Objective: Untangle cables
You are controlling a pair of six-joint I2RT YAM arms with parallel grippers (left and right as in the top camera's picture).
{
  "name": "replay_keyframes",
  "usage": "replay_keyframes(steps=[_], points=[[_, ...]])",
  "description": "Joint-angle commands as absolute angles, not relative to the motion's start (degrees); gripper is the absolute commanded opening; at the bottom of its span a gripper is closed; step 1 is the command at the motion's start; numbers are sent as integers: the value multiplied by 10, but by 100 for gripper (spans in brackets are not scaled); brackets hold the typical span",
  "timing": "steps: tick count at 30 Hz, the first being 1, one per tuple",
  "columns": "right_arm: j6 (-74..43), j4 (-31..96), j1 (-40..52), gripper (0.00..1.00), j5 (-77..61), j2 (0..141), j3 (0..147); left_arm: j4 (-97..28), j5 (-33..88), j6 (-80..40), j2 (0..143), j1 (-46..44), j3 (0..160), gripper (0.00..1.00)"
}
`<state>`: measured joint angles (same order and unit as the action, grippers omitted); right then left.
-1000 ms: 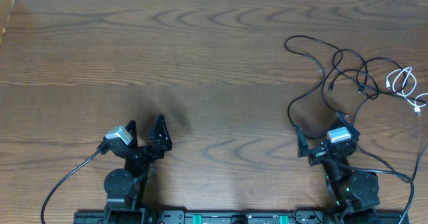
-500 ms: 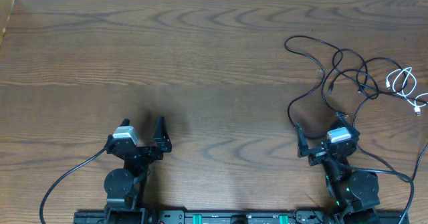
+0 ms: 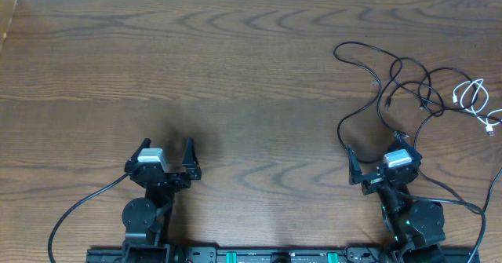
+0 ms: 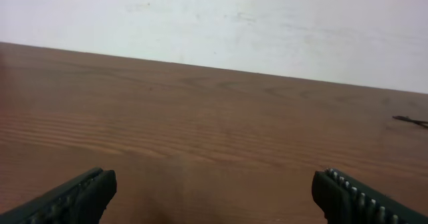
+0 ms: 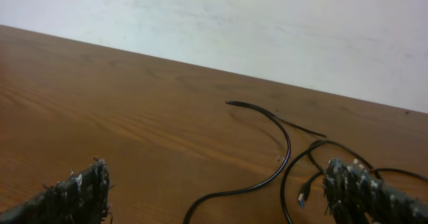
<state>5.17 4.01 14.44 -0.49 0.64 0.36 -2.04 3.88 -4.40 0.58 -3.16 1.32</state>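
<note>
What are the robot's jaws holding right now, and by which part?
Nothing. Both pairs of jaws stand wide open, gripping nothing. The black cable and the white cable lie on the table, not held.

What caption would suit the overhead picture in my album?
Open left gripper and open right gripper above a wooden table; looped black cable beside white cable at right.

No readable text, label, brand or number appears anywhere.

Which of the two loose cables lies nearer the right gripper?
The black cable: its loops run down to just beside the right gripper, while the white cable sits coiled farther off to the right.
</note>
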Motion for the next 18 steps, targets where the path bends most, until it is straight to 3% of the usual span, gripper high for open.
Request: replay_keyframes(steps=[1,18], points=[[46,42,147,99,-8,2,3,-38,34,-26,5,-33,2,99],[46,42,147,99,-8,2,3,-38,34,-26,14,-33,2,99]])
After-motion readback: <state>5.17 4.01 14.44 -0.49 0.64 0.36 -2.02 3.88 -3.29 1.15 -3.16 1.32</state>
